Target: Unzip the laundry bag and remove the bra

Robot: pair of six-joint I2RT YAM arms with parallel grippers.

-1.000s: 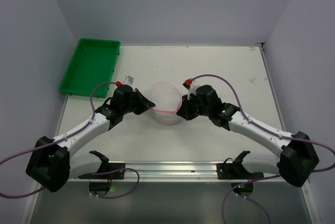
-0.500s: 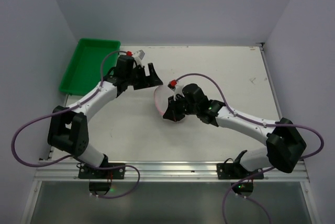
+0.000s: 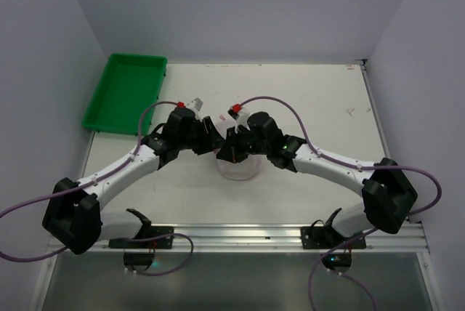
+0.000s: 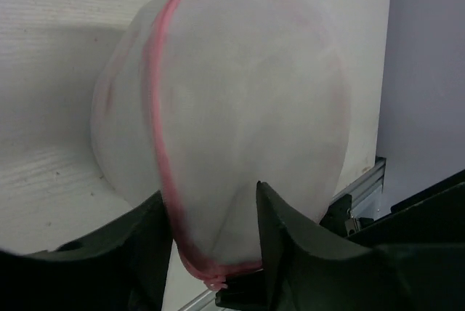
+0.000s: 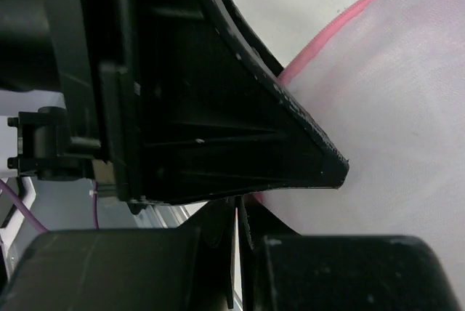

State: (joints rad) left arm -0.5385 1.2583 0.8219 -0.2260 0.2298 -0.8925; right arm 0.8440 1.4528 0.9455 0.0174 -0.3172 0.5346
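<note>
From the top camera you see the laundry bag [image 3: 240,168] on the table [image 3: 312,100] near its middle, well right of the green tray [image 3: 123,93] and nearer than it. Both arms meet over the bag's far-left side: the left gripper [image 3: 208,142] and the right gripper [image 3: 227,152] sit just beside each other, too bunched for you to read either set of jaws here. Your left wrist camera fills that gap. The left fingers [image 4: 287,238] are parted and straddle the bag's edge where the pink zip trim [image 4: 152,107] curves round; mesh brushes both inner faces, but nothing shows them clamped. It gives you no clear sight of the bra, since the mesh only looks faintly pink inside. Your right wrist camera shows what neither other view does: the right gripper's own tips are pressed fully together with a speck of pink at them. It may have the zip pull, but you cannot tell. A left finger [image 5: 240,129] crosses right in front of it, nearly touching. That crowding is your main risk, I'd judge. Close or pull either arm and the fingers could collide, or the left jaws could catch loose mesh rather than the trim, so the light bag drags along and the zip does not run.
</note>
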